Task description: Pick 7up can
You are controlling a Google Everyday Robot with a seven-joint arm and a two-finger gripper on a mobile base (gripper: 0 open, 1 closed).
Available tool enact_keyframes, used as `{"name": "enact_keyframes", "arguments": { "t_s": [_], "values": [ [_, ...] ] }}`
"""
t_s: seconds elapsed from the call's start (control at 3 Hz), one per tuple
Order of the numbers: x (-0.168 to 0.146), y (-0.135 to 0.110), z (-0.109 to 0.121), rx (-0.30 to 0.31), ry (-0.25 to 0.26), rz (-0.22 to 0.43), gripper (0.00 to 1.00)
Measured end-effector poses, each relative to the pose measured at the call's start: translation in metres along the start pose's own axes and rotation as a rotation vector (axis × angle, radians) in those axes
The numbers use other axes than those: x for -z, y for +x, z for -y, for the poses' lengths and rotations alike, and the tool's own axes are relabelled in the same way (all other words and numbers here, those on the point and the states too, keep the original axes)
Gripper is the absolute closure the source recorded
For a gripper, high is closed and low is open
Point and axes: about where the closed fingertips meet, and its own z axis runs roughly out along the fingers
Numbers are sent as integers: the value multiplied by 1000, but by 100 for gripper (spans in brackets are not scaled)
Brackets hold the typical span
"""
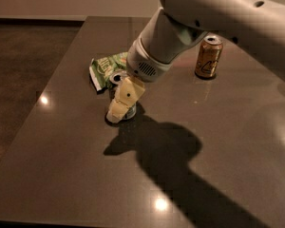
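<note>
The 7up can [118,77] stands upright on the dark table [61,141], left of centre. Only its silver top and a strip of its base show; the rest is hidden behind my gripper. My gripper [118,112] is cream-yellow and hangs from the white arm [154,51]. It reaches down over the near side of the can, with its tip well above the table, near the can's upper part. I cannot tell whether it touches the can.
A green crinkled chip bag [103,66] lies right behind the can. A gold-brown can [208,57] stands at the back right. The arm's shadow [166,151] falls across the middle of the table. The table's left edge borders dark floor.
</note>
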Motion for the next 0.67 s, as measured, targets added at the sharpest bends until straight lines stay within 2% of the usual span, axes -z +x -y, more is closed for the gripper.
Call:
{"name": "enact_keyframes", "arguments": {
  "t_s": [0.33,0.67],
  "values": [
    [0,-4,0,-5,-3,9,31],
    [4,-9,-2,-9,-11,26,56]
  ]
}}
